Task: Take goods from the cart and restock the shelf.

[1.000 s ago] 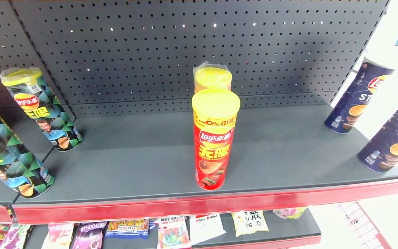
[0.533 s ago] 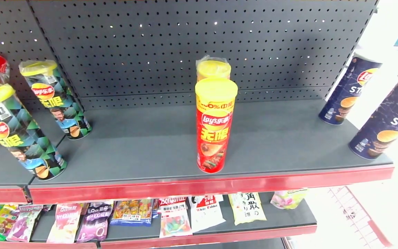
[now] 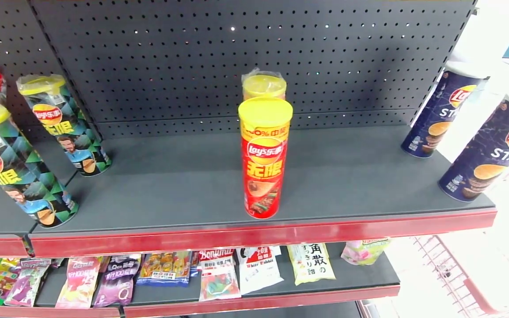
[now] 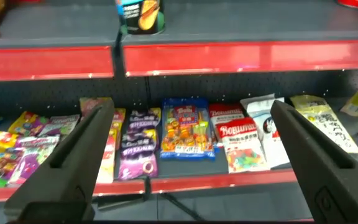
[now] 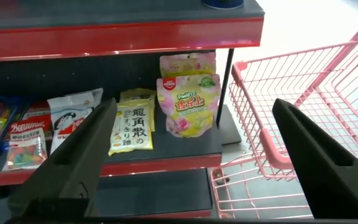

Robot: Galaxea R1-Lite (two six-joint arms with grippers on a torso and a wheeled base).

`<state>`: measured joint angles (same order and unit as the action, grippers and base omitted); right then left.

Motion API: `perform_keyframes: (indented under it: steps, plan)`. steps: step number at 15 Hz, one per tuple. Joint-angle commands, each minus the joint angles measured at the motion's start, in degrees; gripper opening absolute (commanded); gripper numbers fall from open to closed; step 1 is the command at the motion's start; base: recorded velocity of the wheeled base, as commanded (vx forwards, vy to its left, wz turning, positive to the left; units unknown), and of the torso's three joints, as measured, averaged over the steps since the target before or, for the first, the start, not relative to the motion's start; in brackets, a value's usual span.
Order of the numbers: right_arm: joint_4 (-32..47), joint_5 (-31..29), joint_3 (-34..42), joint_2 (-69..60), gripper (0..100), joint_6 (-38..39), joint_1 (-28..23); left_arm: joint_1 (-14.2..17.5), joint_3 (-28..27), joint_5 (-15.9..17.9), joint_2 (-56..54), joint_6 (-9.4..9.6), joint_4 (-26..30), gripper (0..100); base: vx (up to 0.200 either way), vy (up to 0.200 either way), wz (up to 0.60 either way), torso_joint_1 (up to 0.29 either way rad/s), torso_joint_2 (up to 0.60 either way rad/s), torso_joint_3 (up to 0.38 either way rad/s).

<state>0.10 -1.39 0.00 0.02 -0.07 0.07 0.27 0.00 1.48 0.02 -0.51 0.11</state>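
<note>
Right pincer released, empty, facing lower shelf; pink cart near it; left pincer released

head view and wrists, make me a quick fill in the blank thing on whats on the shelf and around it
1. The red can at the front of the upper shelf has a ____ lid.
2. The plastic-wrapped can stands directly ____ the red can.
3. The cart beside the shelving is ____ in colour.
4. The left gripper and the right gripper hold nothing, and their fingers are ____.

Missing words: yellow; behind; pink; open
</note>
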Motion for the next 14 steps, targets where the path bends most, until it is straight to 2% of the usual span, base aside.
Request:
perform_keyframes:
  steps: [1, 14]
  plan:
    - [-0.01, -0.02, 0.00, -0.02, 100, -0.01, 0.01, 0.00, 0.00, 0.02, -0.02, -0.02, -0.02, 100, 0.000, 0.000, 0.00, 0.000, 0.00, 0.000]
    - [-0.01, 0.07, 0.00, -0.02, 100, -0.19, 0.10, 0.00, 0.00, 0.02, -0.02, -0.02, -0.02, 100, 0.000, 0.000, 0.00, 0.000, 0.00, 0.000]
